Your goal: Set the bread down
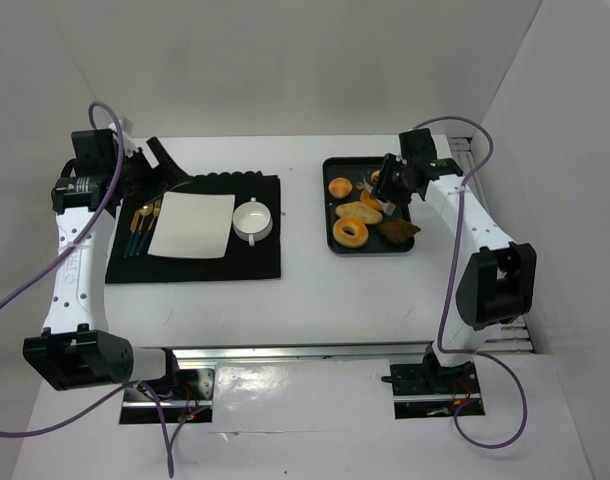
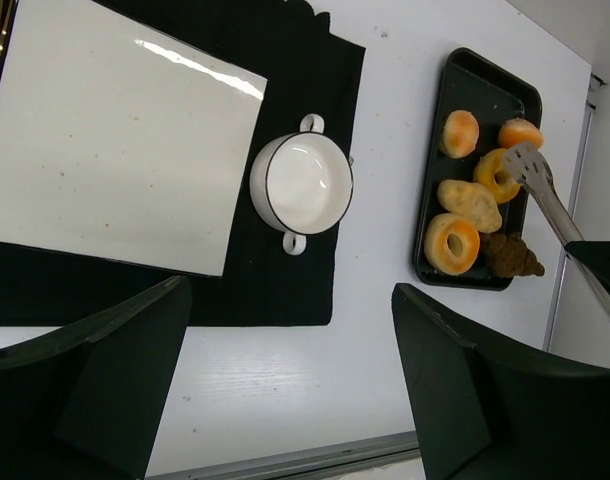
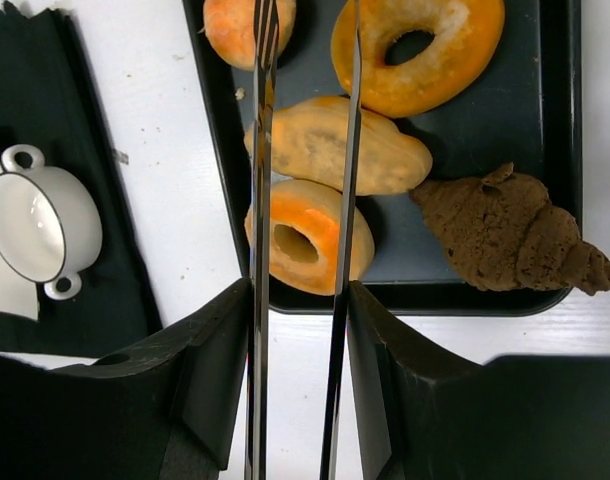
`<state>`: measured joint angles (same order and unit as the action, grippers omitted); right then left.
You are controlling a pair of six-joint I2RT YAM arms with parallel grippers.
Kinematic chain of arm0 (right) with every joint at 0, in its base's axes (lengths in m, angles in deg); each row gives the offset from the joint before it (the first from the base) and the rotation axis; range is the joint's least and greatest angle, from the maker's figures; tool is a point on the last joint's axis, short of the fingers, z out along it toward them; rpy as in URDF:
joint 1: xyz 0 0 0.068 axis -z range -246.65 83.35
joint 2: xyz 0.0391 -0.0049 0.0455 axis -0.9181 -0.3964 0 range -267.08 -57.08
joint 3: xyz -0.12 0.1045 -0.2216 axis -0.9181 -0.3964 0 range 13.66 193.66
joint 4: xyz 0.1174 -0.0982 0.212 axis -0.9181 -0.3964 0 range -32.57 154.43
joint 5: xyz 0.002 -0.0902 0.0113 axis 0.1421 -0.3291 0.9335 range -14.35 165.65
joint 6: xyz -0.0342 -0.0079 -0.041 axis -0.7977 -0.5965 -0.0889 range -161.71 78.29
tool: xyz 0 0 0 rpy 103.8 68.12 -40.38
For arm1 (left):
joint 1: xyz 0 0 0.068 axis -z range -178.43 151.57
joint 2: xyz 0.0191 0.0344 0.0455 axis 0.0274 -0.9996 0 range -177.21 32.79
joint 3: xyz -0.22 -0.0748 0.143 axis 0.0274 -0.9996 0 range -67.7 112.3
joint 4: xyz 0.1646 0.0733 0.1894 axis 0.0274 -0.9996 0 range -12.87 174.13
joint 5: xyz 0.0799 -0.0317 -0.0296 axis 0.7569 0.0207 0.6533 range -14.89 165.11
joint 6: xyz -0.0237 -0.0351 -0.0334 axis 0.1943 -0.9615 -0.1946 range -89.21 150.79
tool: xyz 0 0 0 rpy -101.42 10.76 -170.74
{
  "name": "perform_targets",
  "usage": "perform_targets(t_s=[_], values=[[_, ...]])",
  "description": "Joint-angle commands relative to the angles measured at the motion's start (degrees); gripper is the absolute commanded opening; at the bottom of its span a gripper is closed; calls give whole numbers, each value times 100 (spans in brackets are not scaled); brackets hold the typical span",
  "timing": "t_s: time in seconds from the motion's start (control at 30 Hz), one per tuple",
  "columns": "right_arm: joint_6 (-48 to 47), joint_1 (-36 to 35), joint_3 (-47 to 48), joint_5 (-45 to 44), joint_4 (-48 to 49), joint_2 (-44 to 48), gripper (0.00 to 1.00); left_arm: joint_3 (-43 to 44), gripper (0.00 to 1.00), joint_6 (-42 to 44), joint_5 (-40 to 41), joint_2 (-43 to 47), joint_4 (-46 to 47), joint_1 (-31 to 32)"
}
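A black tray (image 1: pixel 328 210) at the right holds several breads: a round bun (image 3: pixel 230 20), two ring donuts (image 3: pixel 420 50) (image 3: pixel 300 235), an oval loaf (image 3: pixel 385 150) and a brown croissant (image 3: pixel 505 230). My right gripper (image 3: pixel 297 330) is shut on metal tongs (image 3: pixel 260 200). The tong arms are apart and pass above the oval loaf and the nearer donut. Their tips run out of the right wrist view. In the top view my right gripper (image 1: pixel 390 183) hovers over the tray. My left gripper (image 2: pixel 290 390) is open and empty, high above the table's left side (image 1: pixel 155 162).
A black mat (image 1: pixel 255 265) on the left carries a white square plate (image 1: pixel 193 224), a white two-handled bowl (image 1: pixel 252 220) and gold cutlery (image 1: pixel 143 225). White walls close in the back and sides. Metal rails run along the near edge.
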<state>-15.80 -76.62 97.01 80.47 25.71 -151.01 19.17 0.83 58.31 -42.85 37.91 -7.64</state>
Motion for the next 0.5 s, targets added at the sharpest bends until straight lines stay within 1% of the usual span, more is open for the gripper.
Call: perform_targets(t_s=[0.0, 0.13, 0.23, 0.47], values=[[81, -83, 76, -94, -47, -90, 49, -21, 94, 113, -61, 5, 183, -28], [213, -285, 76, -656, -109, 67, 49, -21, 94, 113, -61, 5, 183, -28], [213, -285, 23, -719, -189, 129, 49, -74, 94, 113, -61, -47, 183, -28], [265, -390, 23, -719, -294, -108, 50, -74, 94, 113, -113, -109, 235, -28]])
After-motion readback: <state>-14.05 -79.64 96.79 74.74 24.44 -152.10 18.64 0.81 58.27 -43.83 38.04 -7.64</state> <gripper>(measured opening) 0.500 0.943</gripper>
